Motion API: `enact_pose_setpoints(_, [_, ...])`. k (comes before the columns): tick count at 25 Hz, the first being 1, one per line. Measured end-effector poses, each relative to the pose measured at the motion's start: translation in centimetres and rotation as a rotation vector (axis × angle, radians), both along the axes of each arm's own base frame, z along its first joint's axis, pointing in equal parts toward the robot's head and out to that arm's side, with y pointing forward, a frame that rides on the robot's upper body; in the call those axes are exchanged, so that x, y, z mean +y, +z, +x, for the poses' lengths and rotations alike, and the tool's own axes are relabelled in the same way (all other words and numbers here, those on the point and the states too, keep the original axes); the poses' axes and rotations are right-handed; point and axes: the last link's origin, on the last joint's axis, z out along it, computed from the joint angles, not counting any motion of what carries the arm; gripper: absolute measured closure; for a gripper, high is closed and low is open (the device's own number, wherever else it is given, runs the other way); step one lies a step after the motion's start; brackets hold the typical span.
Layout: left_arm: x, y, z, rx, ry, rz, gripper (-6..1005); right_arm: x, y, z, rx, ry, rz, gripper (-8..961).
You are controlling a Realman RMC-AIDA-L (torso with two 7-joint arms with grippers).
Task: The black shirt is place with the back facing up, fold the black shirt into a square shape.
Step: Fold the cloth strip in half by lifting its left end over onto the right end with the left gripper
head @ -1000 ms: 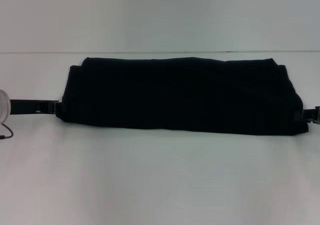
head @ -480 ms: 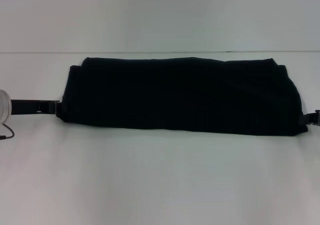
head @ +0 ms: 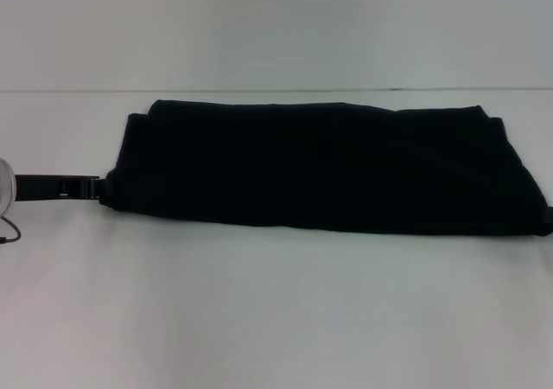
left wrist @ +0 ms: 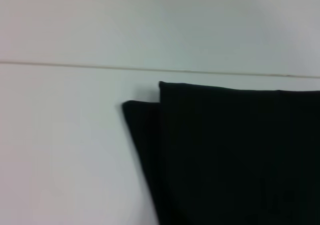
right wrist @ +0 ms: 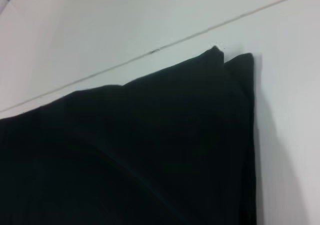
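The black shirt [head: 320, 168] lies on the white table [head: 276, 320] as a long folded band running left to right, its right end reaching the picture's edge. My left gripper [head: 97, 188] sits at the band's lower left corner, its black arm coming in from the left. The left wrist view shows the shirt [left wrist: 240, 155] with two layered fold edges at its corner. In the right wrist view the shirt [right wrist: 140, 155] fills the lower part, with a double-layered corner. My right gripper is out of view now.
A white round part [head: 4, 180] with a thin cable [head: 10, 233] shows at the left edge, on my left arm. The table's far edge [head: 276, 90] runs just behind the shirt. Bare table lies in front of the shirt.
The shirt's right end has slid right and a little toward me, and the right gripper has left the picture. The shirt's upper left corner shifted slightly right; the left gripper stayed in place.
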Motion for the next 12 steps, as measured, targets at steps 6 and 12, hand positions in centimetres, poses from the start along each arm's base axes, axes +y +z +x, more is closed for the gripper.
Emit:
enact_pose_setpoints(6, [-0.2, 0.1, -0.3, -0.002, 0.009, 0.001, 1001, -0.9, 0.8, 0.7, 0.025, -0.002, 0.016, 947])
enact_pose_setpoints(12, [-0.7, 0.4, -0.7, -0.003, 0.018, 0.002, 1000, -1.6, 1.1, 0.7, 0.044, 0.023, 0.011, 945])
